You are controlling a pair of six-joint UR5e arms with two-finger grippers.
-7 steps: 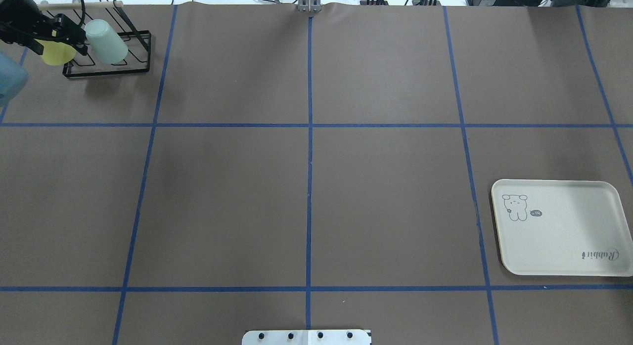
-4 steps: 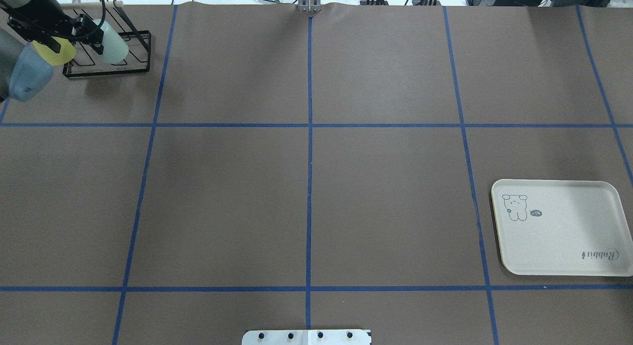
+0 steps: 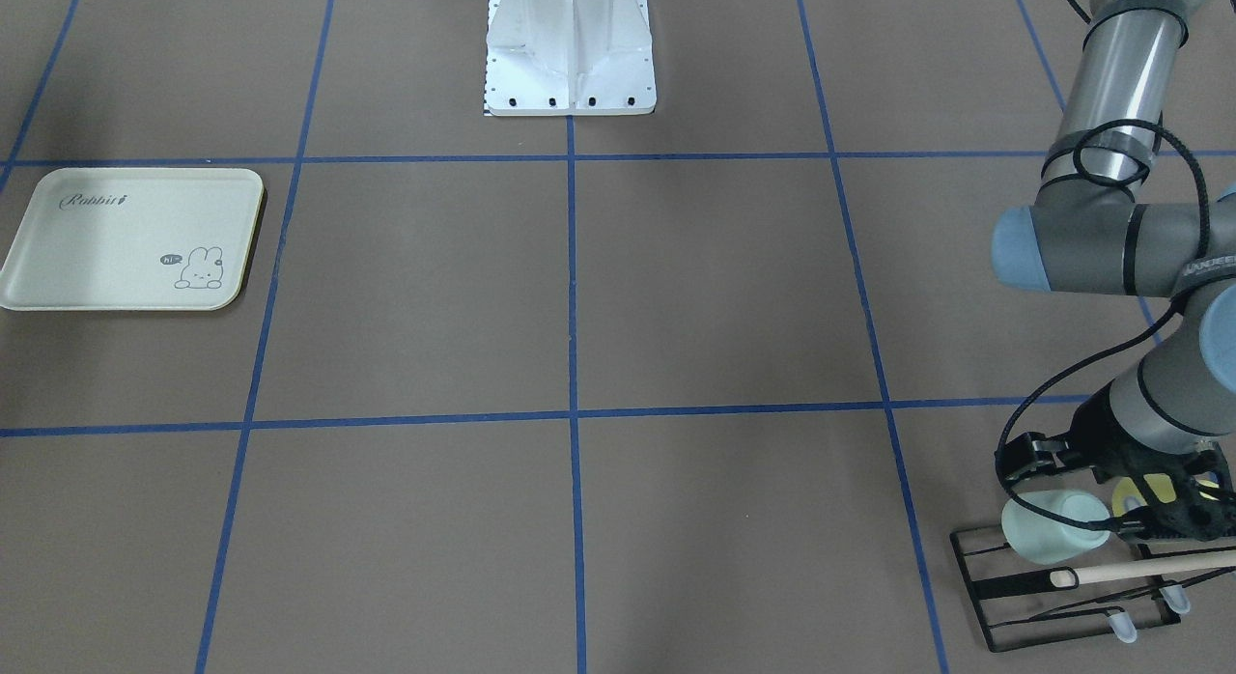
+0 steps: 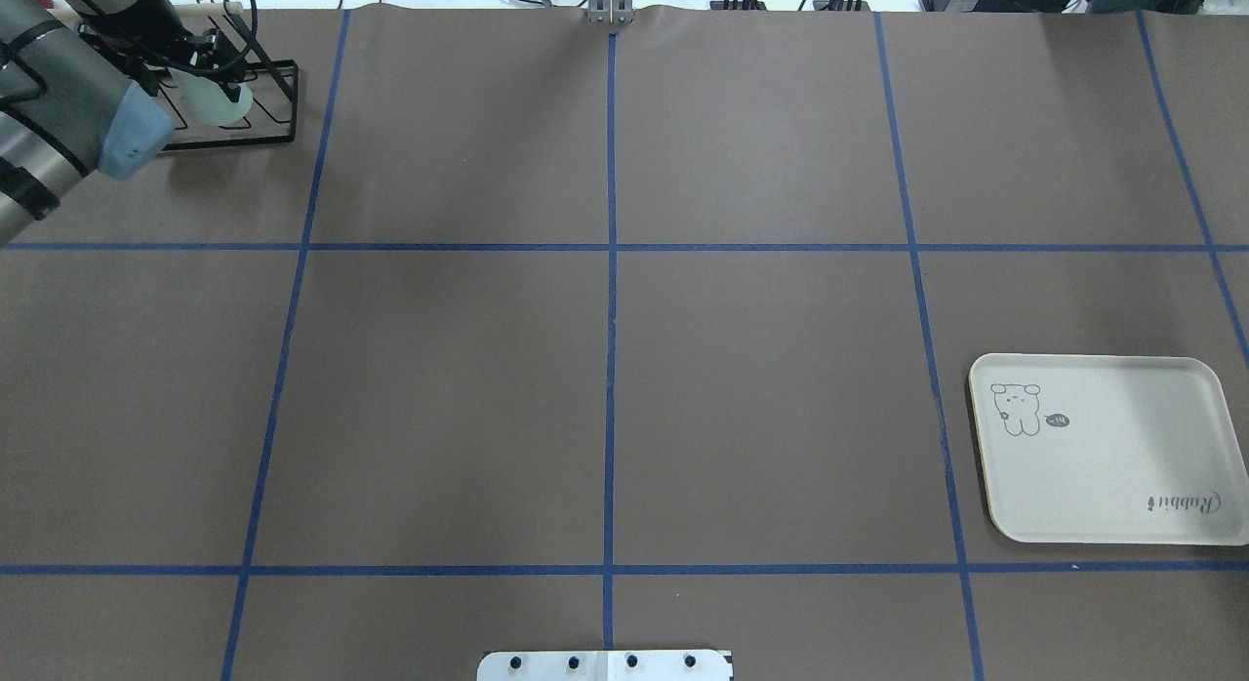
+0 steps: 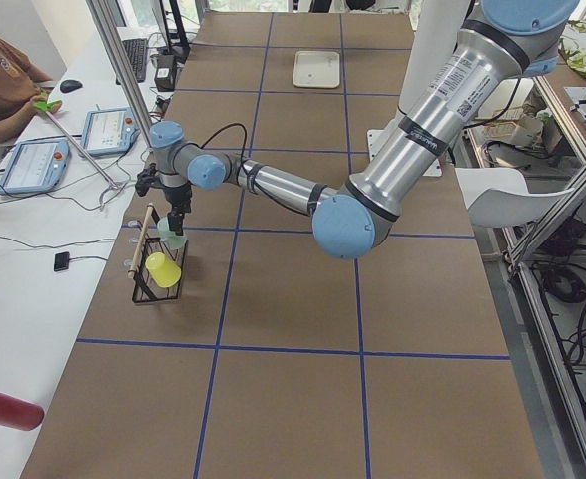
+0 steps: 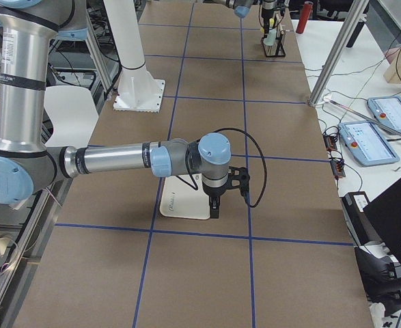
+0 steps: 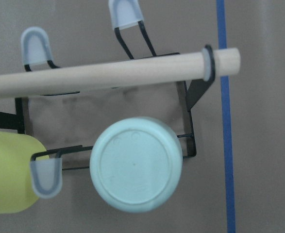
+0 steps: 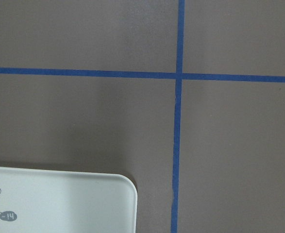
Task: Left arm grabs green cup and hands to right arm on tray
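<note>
The pale green cup (image 4: 219, 98) sits upside down on a prong of the black wire rack (image 4: 265, 127) at the far left; it also shows in the front view (image 3: 1051, 527). The left wrist view looks straight down on the cup's base (image 7: 135, 164). My left gripper (image 4: 207, 64) hangs just above the cup, apart from it, and looks open. The cream Rabbit tray (image 4: 1112, 466) lies at the near right. My right gripper (image 6: 215, 205) shows only in the exterior right view, pointing down by the tray's edge (image 8: 59, 199); it is open.
A yellow cup (image 7: 6, 174) sits on the rack beside the green one, on the side away from the blue line. A wooden dowel (image 7: 108, 73) runs along the rack's far side. The robot's white base plate (image 4: 605, 665) is at the near centre.
My left arm has swung right across the rack. Its gripper has gone from beside the yellow cup to above the green cup, and the arm now hides the yellow cup from overhead.
</note>
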